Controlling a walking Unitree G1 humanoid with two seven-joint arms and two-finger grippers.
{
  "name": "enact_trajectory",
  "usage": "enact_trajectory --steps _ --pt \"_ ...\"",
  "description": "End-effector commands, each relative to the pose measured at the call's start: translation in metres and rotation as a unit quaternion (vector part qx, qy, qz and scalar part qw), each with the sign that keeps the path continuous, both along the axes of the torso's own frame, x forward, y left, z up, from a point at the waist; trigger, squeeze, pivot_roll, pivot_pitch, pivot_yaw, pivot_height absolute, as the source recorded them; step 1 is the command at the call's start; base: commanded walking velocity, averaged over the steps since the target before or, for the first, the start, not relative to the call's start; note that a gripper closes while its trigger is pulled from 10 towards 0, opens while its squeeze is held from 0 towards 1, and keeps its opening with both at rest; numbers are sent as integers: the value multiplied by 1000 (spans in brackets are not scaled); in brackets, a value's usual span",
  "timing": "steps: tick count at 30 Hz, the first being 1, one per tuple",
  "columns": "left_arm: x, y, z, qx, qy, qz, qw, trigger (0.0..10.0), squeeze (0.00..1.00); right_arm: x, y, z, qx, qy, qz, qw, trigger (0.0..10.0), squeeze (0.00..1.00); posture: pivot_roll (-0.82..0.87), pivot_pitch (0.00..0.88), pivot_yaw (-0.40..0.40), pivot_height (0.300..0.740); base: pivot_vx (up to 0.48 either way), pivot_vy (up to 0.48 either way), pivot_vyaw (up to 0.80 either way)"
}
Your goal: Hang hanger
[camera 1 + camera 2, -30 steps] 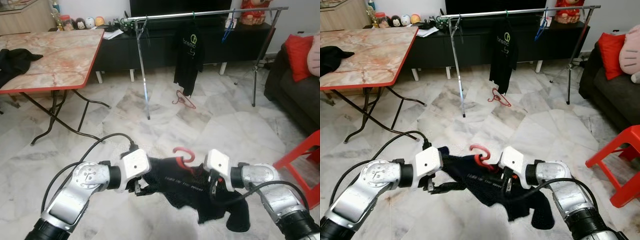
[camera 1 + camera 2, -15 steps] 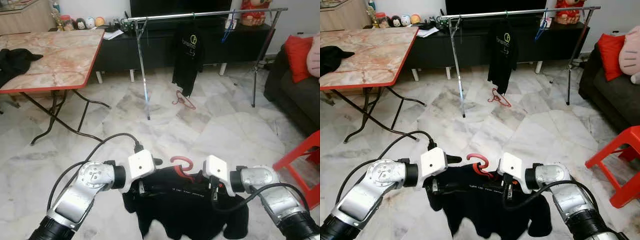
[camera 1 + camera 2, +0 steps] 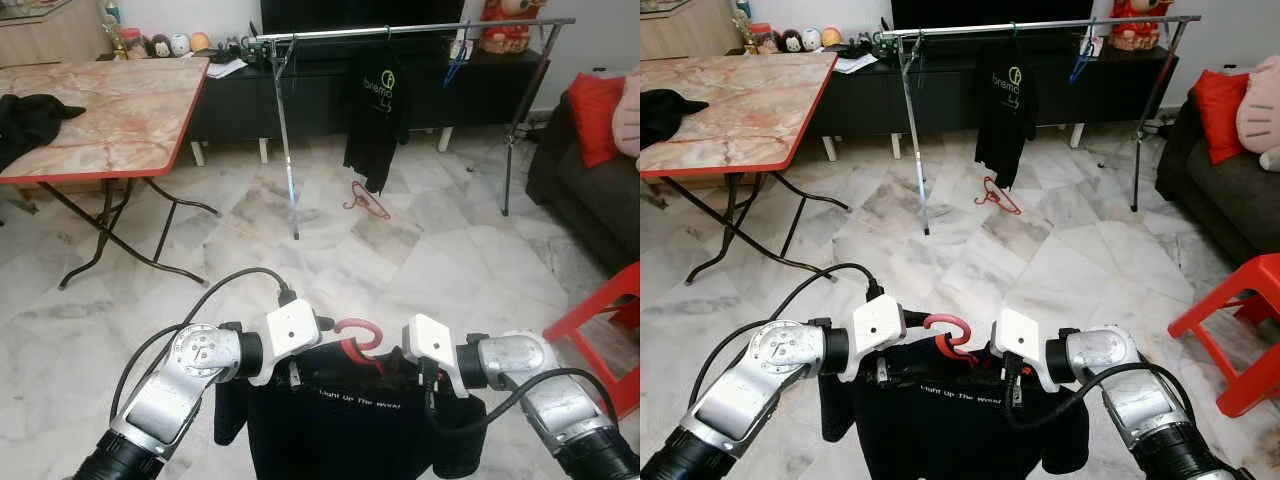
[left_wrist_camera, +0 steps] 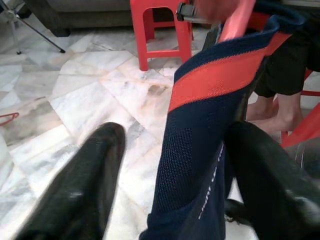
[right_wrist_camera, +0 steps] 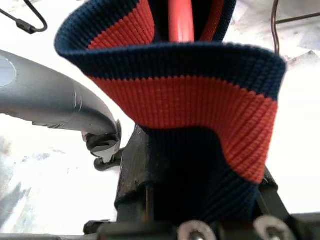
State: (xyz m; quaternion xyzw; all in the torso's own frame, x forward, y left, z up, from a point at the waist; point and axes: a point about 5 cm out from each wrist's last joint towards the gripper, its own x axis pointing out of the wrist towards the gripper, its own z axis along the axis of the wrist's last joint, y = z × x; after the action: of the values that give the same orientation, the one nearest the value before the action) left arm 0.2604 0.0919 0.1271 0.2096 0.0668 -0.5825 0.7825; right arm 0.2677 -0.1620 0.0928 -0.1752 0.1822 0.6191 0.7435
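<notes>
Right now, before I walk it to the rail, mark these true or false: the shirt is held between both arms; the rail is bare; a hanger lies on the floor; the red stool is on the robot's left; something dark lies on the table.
1. The dark navy shirt on the red plastic hanger is held between the left gripper and the right gripper. False: only the right gripper holds it; the left gripper is open around it.
2. The silver clothes rail is bare. False: a black shirt and a blue hanger hang on it.
3. A red hanger lies on the marble floor under the rail. True.
4. The red plastic stool is on the robot's left. False: it is on its right.
5. A dark cloth lies on the red-edged marble-top table. True.
</notes>
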Motion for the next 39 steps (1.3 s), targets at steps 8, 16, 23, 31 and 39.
enact_trajectory --steps 8,16,23,31,39 --pt "1 0 1 9 -2 -17 1000 0 0 3 7 14 21 -19 11 1000 10000 0 -28 0 -19 740 0 0 0" --pt "-1 -1 -1 14 3 -26 1000 0 0 3 9 14 26 -19 10 999 10000 0 -28 0 -14 740 0 0 0" --pt "-2 -2 -2 19 6 -34 999 0 0 4 9 16 29 -23 7 999 10000 0 -28 0 -11 740 0 0 0" --pt "-1 -2 -2 22 4 -37 999 0 0 4 10 17 32 -24 8 999 10000 0 -28 0 -11 740 0 0 0" --pt "0 -1 -1 27 -2 -38 999 0 0 3 13 14 26 -34 15 999 10000 0 -28 0 -12 740 0 0 0"
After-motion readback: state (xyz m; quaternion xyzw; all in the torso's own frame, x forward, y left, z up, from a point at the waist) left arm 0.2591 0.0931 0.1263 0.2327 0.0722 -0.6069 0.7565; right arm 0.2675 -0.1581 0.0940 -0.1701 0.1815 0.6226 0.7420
